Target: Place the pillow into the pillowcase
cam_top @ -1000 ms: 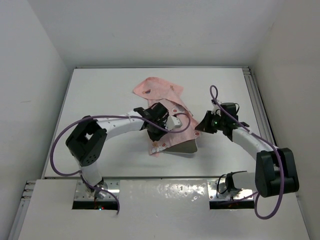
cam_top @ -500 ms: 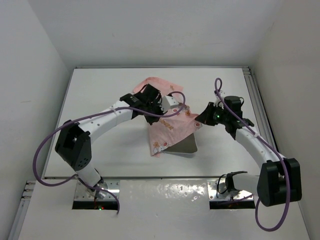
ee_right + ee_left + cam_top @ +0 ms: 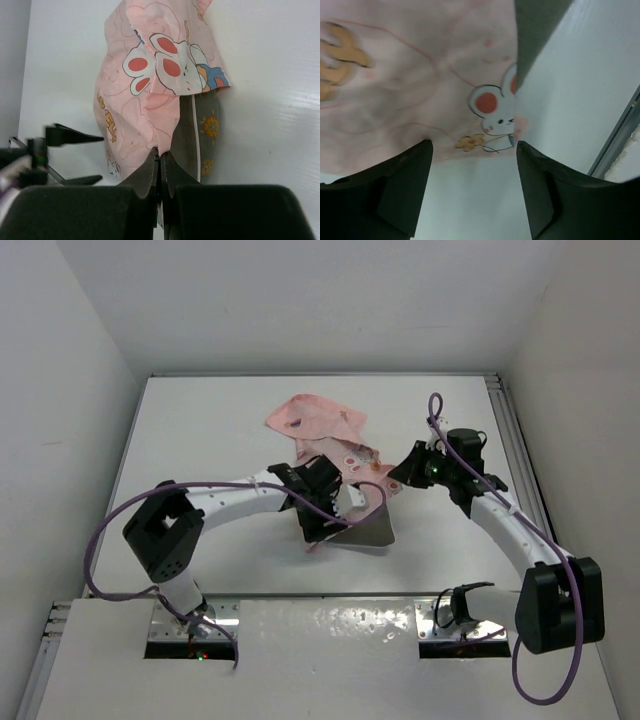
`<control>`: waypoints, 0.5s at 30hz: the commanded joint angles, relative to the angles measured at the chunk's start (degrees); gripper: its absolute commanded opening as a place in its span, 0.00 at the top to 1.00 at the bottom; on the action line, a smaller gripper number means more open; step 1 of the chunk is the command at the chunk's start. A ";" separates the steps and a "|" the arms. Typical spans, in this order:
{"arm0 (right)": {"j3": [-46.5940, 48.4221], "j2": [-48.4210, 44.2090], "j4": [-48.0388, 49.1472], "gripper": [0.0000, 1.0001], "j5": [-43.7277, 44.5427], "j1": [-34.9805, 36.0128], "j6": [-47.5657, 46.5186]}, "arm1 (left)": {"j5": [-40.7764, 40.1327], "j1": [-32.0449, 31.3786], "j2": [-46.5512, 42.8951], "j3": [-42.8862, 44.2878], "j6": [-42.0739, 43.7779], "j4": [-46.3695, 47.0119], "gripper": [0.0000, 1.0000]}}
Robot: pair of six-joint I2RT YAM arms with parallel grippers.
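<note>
Two grippers meet over the middle of the table [image 3: 200, 440], where the pillowcase [image 3: 318, 422] lies crumpled with its near part draped over the pillow [image 3: 372, 533]. The right gripper [image 3: 160, 157] has its fingers pressed together on a fold of the pink cloth, at the edge where the cloth hangs over the pillow. The pillow's olive side, with orange flowers and pale piping, shows just right of that pinch (the rest of it is hidden under the cloth in this view). The left gripper [image 3: 473, 150] stands with its jaws apart and nothing between them, only bare table below. The hem of the pillowcase, printed with a mouse, lies just beyond its fingertips, and a dark corner of the pillow juts in at the upper right. From above, the left gripper sits at the pillow's left edge and the right gripper near its far right corner.
</note>
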 commanded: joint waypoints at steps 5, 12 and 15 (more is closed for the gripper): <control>2.55 0.16 2.62 1.00 0.25 0.98 1.04 | -4.54 -3.02 0.58 -5.12 -1.92 6.75 0.03; 1.32 -0.37 3.41 1.00 0.69 1.59 1.56 | -10.60 -4.08 3.92 -6.35 -5.79 10.71 0.04; 1.32 -0.46 3.50 1.00 0.95 1.51 1.65 | -10.70 -4.43 5.33 -7.75 -6.40 11.41 0.14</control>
